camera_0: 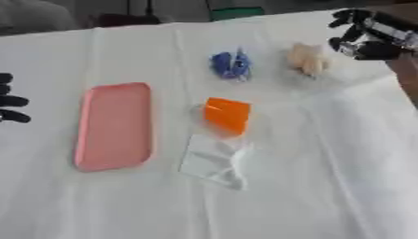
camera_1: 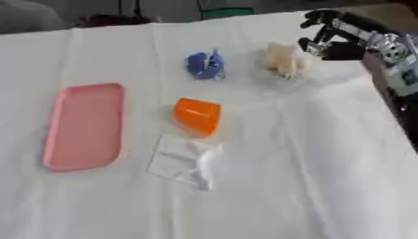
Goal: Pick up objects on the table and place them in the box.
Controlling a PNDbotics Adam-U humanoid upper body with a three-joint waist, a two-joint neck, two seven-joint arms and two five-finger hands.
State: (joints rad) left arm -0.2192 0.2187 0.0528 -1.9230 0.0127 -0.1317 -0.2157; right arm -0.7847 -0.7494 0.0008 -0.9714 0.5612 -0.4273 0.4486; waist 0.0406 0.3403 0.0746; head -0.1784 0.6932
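A white cloth (camera_0: pixel 326 177) is covering the table. On it a pink tray (camera_0: pixel 114 126) is lying at the left; an orange item (camera_0: pixel 227 115) is sitting mid-table, touching a clear packet (camera_0: pixel 214 161). Farther back, a blue object (camera_0: pixel 231 64) and a beige lump (camera_0: pixel 308 59) are lying apart. The right hand (camera_1: pixel 328 38) is hovering beside the lump — fingers curled, holding nothing. The left hand (camera_0: pixel 11 105) is showing at the left edge — fingers only, relaxed.
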